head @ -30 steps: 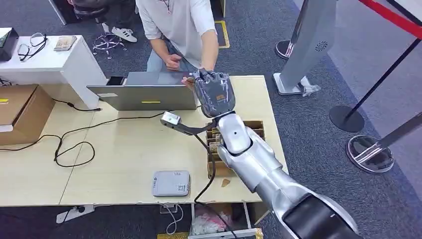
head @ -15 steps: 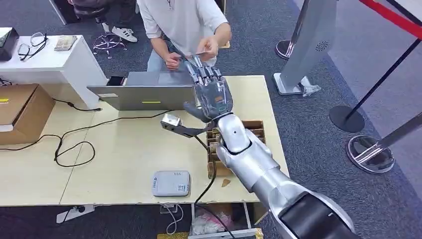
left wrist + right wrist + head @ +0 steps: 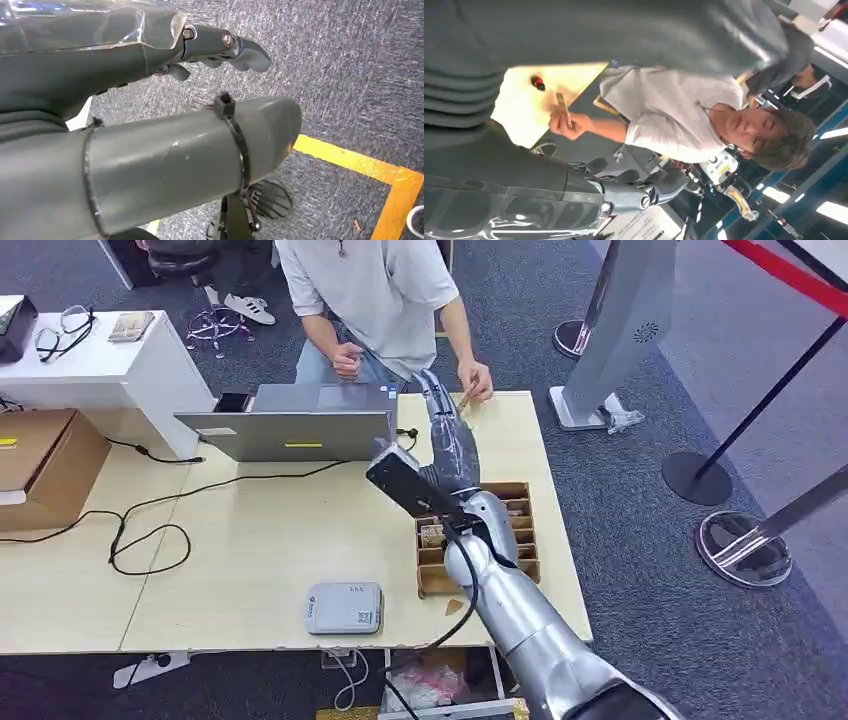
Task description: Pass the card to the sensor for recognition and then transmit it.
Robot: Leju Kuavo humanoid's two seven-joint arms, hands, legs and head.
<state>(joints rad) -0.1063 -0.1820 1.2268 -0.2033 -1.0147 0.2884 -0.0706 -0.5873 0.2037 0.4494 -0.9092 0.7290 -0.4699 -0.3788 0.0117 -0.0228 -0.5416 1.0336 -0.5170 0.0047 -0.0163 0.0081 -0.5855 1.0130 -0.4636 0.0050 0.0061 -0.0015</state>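
Head view gives me the whole layout: my right hand [image 3: 447,445] is stretched out over the far side of the table [image 3: 250,550], fingers straight and apart, holding nothing, turned edge-on beyond the cardboard tray [image 3: 525,530]. The person [image 3: 370,290] across the table has the card [image 3: 467,397] pinched in one hand [image 3: 478,383], just above the table's far edge and just beyond my fingertips. The sensor [image 3: 343,607] lies flat near the table's front edge, well apart from the card, and the laptop [image 3: 295,425] sits at the far side beside my hand. Right wrist view adds what the head view cannot: the card [image 3: 563,110] seen edge-on in the person's hand [image 3: 569,124], held above the table corner near a small red-tipped object [image 3: 538,82], with my fingers [image 3: 644,192] extended and clear of it. Left wrist view shows my left hand [image 3: 150,120] over carpet with a yellow floor line [image 3: 370,167], its fingers extended and nothing in them. Against a second ago, my right hand has released the card; it was curled then with the card at its fingertips, and the person has since drawn the card off to the side.
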